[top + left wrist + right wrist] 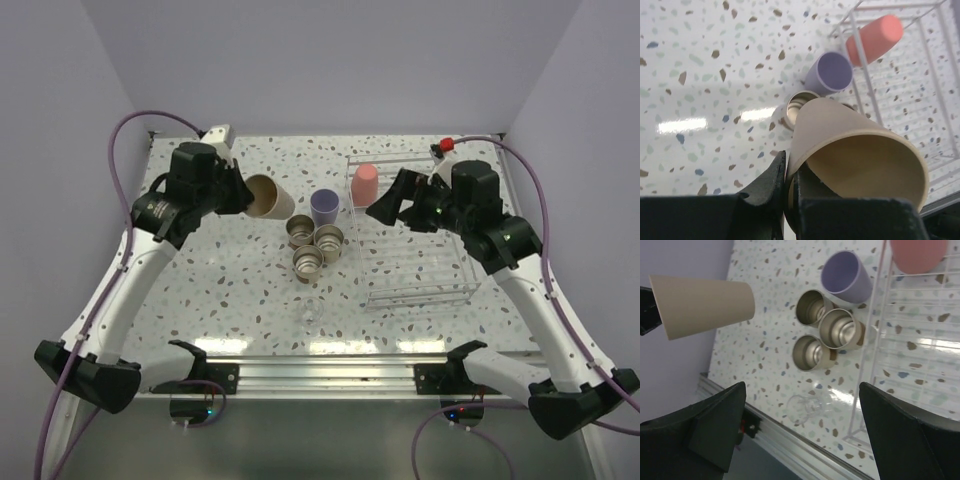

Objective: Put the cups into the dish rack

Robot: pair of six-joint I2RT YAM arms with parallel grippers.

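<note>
Tan cup: left of dish rack, held off table. Left gripper clamped on its rim wall. Long axis near horizontal, base toward rack. Lavender cup and steel cups stand between. Pink cup inside rack. Right gripper over rack, jaws wide, empty. Left arm nearer; carry runs rightward.

Both arms reach forward, elbows out, wrists turned inward. Left gripper is pinched tight on the tan cup rim; right gripper gapes wide.
</note>
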